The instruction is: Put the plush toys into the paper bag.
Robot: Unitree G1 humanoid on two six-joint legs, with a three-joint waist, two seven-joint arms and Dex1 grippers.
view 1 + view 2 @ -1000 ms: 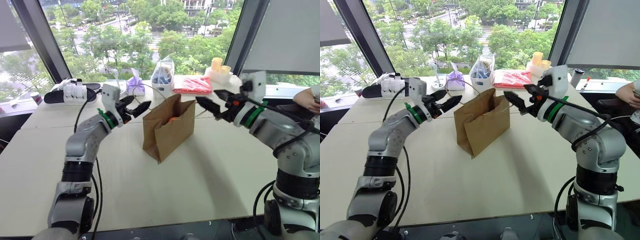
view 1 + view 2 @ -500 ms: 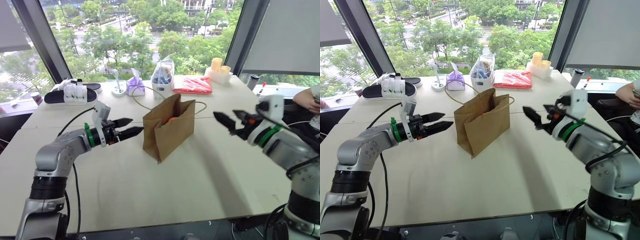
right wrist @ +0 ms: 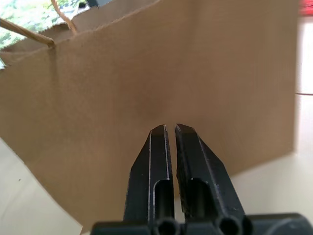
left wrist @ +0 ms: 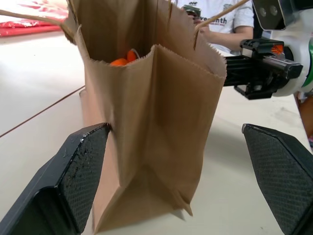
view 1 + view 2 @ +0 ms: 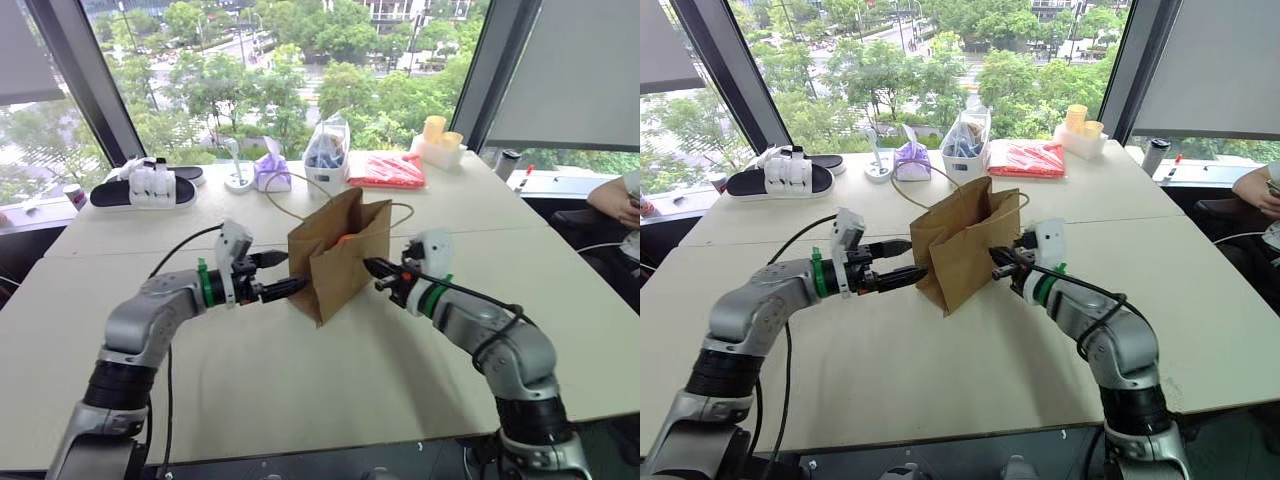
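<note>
The paper bag (image 5: 338,255) stands mid-frame, orange plush toy (image 4: 122,58) inside. My left tool (image 5: 277,276) gapes wide, empty; my right tool (image 5: 372,268) is pinched closed, empty. Next, I'd judge: close my left tool on the bag's side.

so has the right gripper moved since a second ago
Yes. The right gripper has dropped from above the paper bag and come in to its side wall, now shut.

Black-white sandals (image 5: 142,187) far left on table (image 5: 300,390); red packet (image 5: 385,171) far edge.
</note>
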